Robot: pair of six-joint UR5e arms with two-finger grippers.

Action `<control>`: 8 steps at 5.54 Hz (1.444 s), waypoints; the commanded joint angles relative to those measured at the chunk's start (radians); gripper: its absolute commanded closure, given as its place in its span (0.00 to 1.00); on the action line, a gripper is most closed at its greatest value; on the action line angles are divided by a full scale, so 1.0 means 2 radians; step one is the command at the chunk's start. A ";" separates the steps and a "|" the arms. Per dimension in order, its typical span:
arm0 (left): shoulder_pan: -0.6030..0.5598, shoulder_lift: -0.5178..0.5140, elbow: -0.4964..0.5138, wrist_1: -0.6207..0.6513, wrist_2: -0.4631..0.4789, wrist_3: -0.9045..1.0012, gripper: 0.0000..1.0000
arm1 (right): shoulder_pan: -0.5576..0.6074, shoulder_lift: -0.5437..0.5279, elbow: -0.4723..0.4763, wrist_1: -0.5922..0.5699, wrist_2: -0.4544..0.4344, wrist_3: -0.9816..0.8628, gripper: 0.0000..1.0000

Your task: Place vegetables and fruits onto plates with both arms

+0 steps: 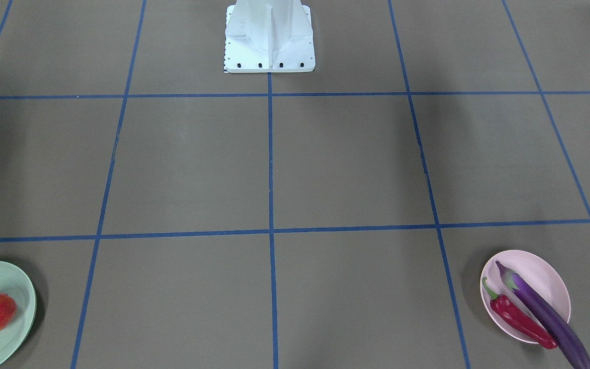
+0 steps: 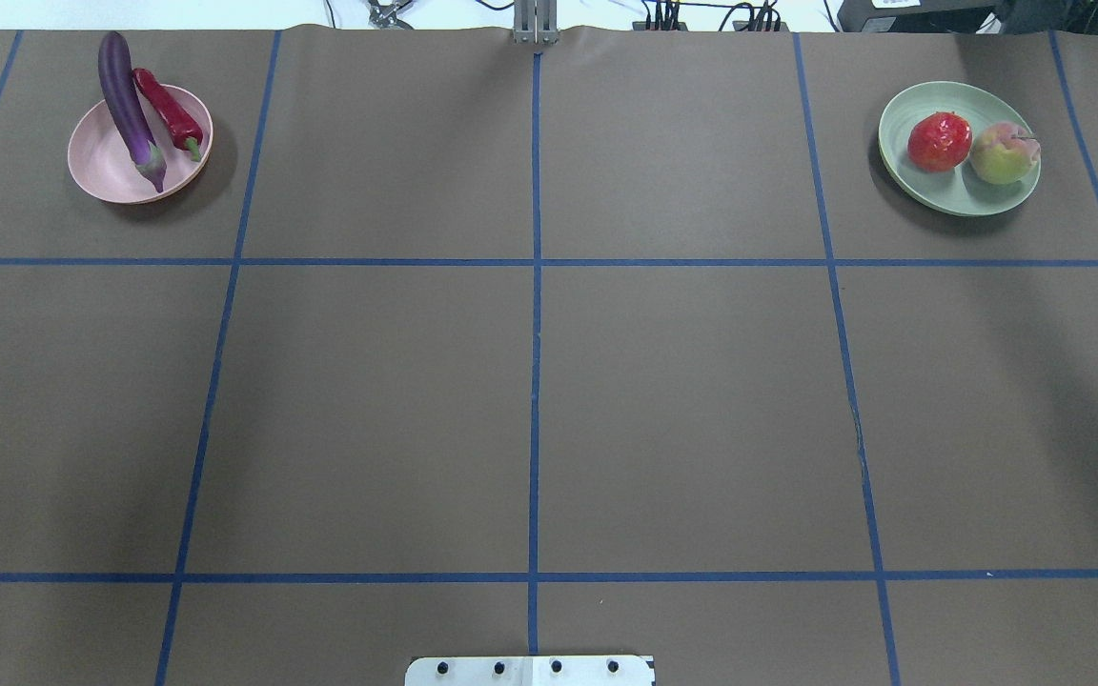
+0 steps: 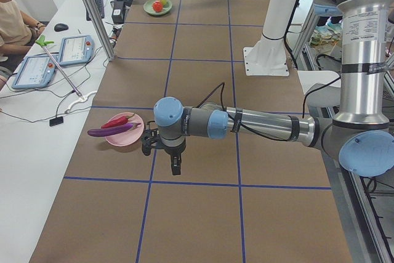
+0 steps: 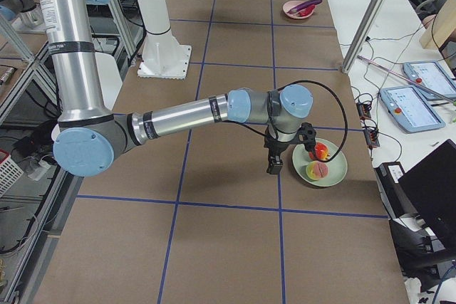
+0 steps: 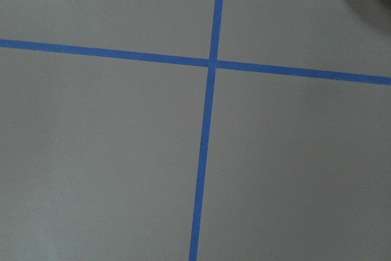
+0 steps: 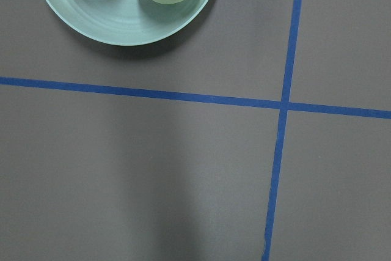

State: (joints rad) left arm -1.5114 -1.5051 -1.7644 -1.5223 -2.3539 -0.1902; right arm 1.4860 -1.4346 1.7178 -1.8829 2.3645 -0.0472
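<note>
Glossy, smooth: eggplant (image 2: 127, 105), pomegranate (image 2: 939, 141). Matt: pink plate (image 2: 106, 170), mint plate (image 2: 949, 195). Matt brown paper: table covering (image 2: 701, 400), with blue tape lines (image 2: 535, 381).

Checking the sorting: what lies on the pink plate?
An eggplant and a red chili pepper lie side by side on the pink plate, the eggplant overhanging its rim. The plate surface beneath them is hidden.

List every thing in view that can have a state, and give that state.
eggplant, on the pink plate, one end past its rim
chili pepper, on the pink plate beside the eggplant
pomegranate, on the green plate
peach, on the green plate
left tool, open or shut unclear
right tool, open or shut unclear
</note>
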 commanded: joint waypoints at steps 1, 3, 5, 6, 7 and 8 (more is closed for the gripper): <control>0.000 0.002 -0.007 0.004 -0.003 0.000 0.00 | 0.000 -0.003 0.001 0.001 0.000 -0.003 0.00; 0.000 0.004 -0.007 0.003 -0.003 0.000 0.00 | 0.000 -0.003 0.001 0.001 0.002 0.001 0.00; 0.000 0.005 -0.011 0.003 -0.003 0.000 0.00 | 0.000 -0.003 0.002 0.001 0.003 0.001 0.00; 0.000 0.005 -0.012 0.003 -0.003 0.000 0.00 | 0.000 -0.003 0.002 0.001 0.003 0.001 0.00; -0.001 0.005 -0.014 0.003 -0.003 0.000 0.00 | 0.000 -0.003 0.002 0.001 0.003 0.001 0.00; -0.001 0.005 -0.014 0.003 -0.003 0.000 0.00 | 0.000 -0.003 0.002 0.001 0.002 0.001 0.00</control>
State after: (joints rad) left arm -1.5121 -1.4945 -1.7921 -1.5156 -2.3607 -0.1902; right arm 1.4864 -1.4404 1.7222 -1.8807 2.3696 -0.0460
